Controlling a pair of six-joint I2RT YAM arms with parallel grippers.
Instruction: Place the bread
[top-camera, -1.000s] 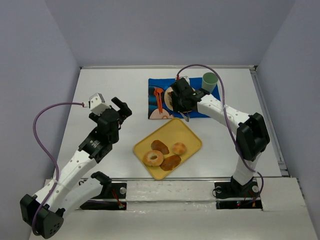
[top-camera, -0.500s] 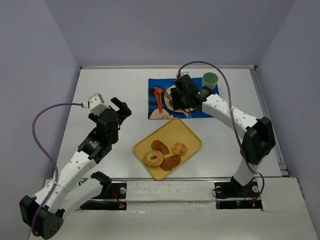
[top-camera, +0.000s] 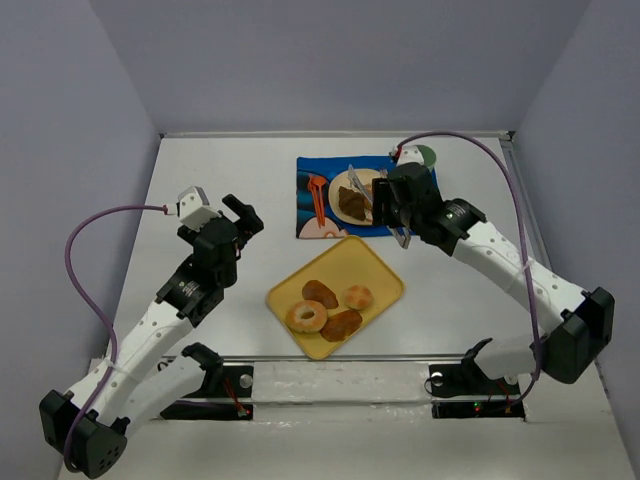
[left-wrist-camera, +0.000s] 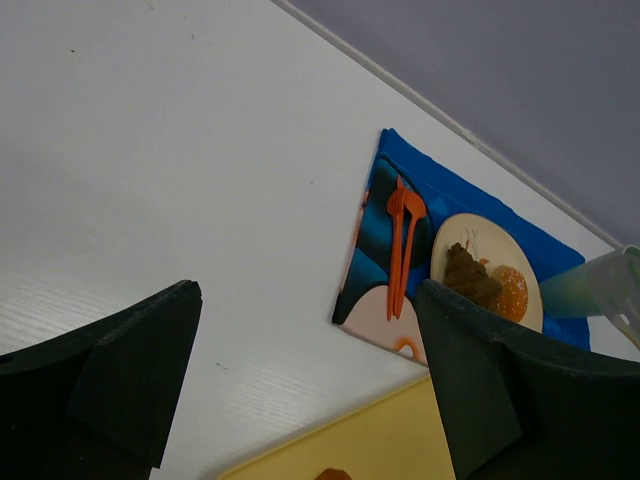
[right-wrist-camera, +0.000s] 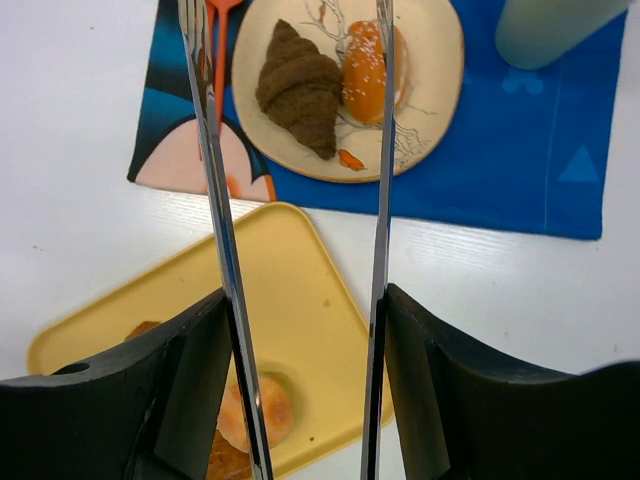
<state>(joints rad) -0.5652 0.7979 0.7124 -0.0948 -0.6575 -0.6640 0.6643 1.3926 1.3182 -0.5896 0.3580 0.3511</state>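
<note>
Right claw's tongs stood open, empty, above plate | croissant (right-wrist-camera: 300, 90) and roll (right-wrist-camera: 368, 72) lay touching on plate (right-wrist-camera: 440, 60), 12 o'clock of tray, croissant at roll's 9 | I judged placing done, only retreat left | left claw (left-wrist-camera: 310, 380) open.

In the right wrist view, the right gripper (right-wrist-camera: 283, 12) runs its long tongs (right-wrist-camera: 381, 150) off the top edge above the plate (right-wrist-camera: 430, 50), so we cannot see their tips. One arm of the tongs crosses the roll (right-wrist-camera: 360, 75) on the plate. Right of the plate, the cup (right-wrist-camera: 555, 28) is cut by that same edge. Below the plate, the tray (right-wrist-camera: 290, 290) is cut by the bottom edge. From above, the right arm (top-camera: 490, 245) hides the plate's right side and most of the cup. In the left wrist view, the cup beside the plate is blurred.
</note>
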